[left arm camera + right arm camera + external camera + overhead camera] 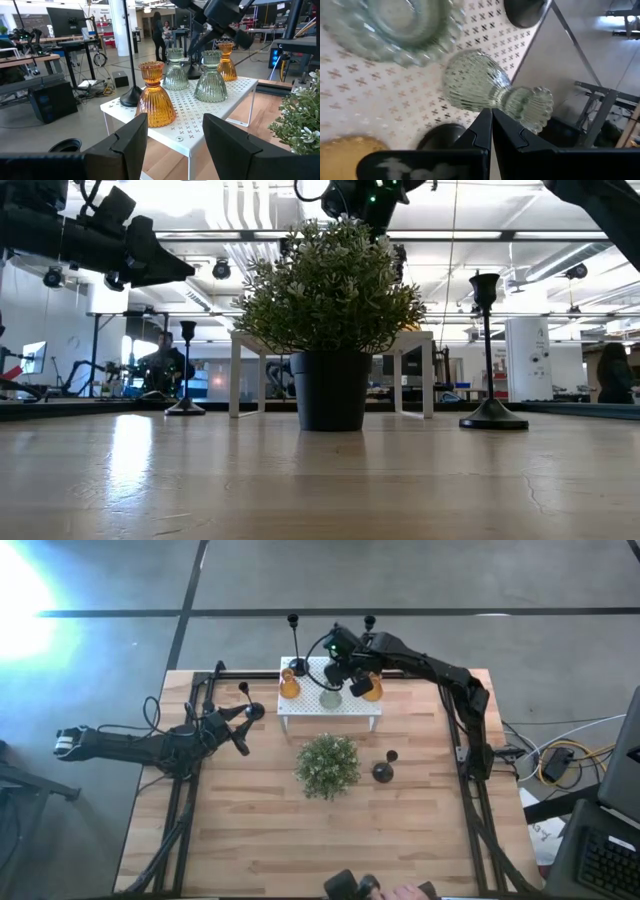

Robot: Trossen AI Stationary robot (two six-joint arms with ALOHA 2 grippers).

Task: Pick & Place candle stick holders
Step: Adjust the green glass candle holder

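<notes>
From above, the right pincer (345, 668) hovers over the white stand (330, 705) on the table (250, 830), among amber and clear holders.

At table height, a plant (330, 290) partly hides the stand.

The left pincer (172, 135), jaws apart and empty, faces an amber holder (155, 95).

The right pincer, shut and empty, hangs above a clear holder (485, 87); it probably must open before grasping.
</notes>
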